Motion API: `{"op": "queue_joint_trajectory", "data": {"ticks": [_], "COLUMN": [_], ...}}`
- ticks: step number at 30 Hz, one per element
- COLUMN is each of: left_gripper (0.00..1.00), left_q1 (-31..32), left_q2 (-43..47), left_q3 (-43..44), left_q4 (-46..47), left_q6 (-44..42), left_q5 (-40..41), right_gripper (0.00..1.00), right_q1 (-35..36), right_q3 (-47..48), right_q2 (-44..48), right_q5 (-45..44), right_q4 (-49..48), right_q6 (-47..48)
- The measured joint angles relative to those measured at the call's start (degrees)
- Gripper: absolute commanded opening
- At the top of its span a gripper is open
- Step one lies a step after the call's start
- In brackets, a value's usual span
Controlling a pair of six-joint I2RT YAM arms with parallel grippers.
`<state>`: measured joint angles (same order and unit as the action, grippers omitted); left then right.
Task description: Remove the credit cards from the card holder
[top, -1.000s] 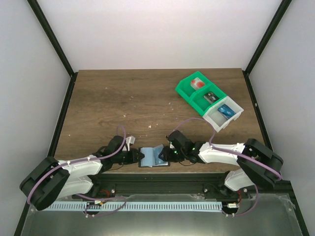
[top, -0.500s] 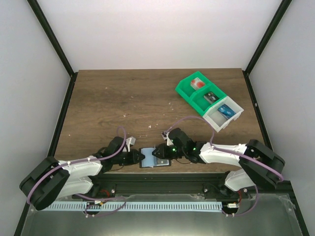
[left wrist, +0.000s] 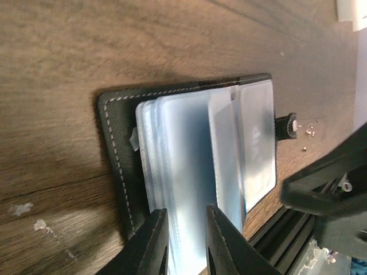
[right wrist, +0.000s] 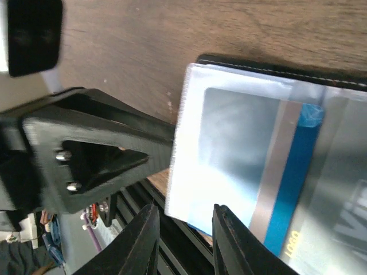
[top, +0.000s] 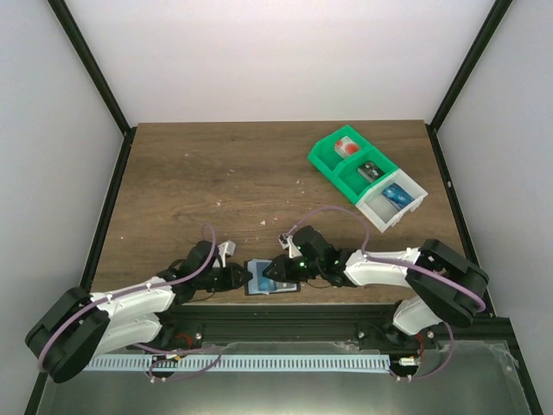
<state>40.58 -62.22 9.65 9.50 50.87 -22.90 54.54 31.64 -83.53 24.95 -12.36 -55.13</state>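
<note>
The card holder (top: 262, 279) lies open near the table's front edge, black-edged, with a stack of clear pale blue sleeves (left wrist: 183, 149) and a snap tab (left wrist: 288, 126). A bright blue credit card (right wrist: 293, 183) sits inside a sleeve in the right wrist view. My left gripper (top: 244, 278) is at the holder's left side, its jaws narrow with the sleeve stack between them (left wrist: 186, 243). My right gripper (top: 279, 270) hovers over the holder's middle, jaws a little apart, with a loose sleeve's corner between them (right wrist: 186, 240). No card lies loose on the table.
A green-and-white compartment bin (top: 367, 177) with small items stands at the back right. The black rail (top: 285, 316) runs right along the table's front edge, just below the holder. Both grippers are close together, almost tip to tip.
My right gripper has moved a little left, over the holder's middle. The raised sleeve has folded over leftward. The left gripper has stayed at the holder's left side.
</note>
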Motion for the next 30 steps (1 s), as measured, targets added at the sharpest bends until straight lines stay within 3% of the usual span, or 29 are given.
{"op": "queue_joint_trajectory", "data": {"ticks": [5, 11, 26, 30], "left_gripper": [0.26, 0.23, 0.11, 0.11], "left_q1": [0.1, 0.1, 0.6, 0.6], "left_q2": [4.7, 6.9, -10.0, -10.0], "left_q3": [2.2, 2.8, 1.4, 1.0], "left_q4": [-5.0, -4.2, 8.6, 9.3], "left_q6": [-0.3, 0.0, -0.6, -0.8], "left_q5": [1.9, 1.2, -3.3, -3.2], "right_gripper": [0.26, 0.25, 0.27, 0.18], "right_q1": [0.0, 0.0, 0.0, 0.0], "right_q3": [0.0, 0.0, 0.0, -0.4], "right_q2": [-0.4, 0.2, -4.0, -4.8], "right_q5": [-1.1, -4.5, -6.0, -5.2], "right_q4": [1.7, 4.8, 4.5, 2.3], "right_q6": [0.4, 1.5, 2.0, 2.0]}}
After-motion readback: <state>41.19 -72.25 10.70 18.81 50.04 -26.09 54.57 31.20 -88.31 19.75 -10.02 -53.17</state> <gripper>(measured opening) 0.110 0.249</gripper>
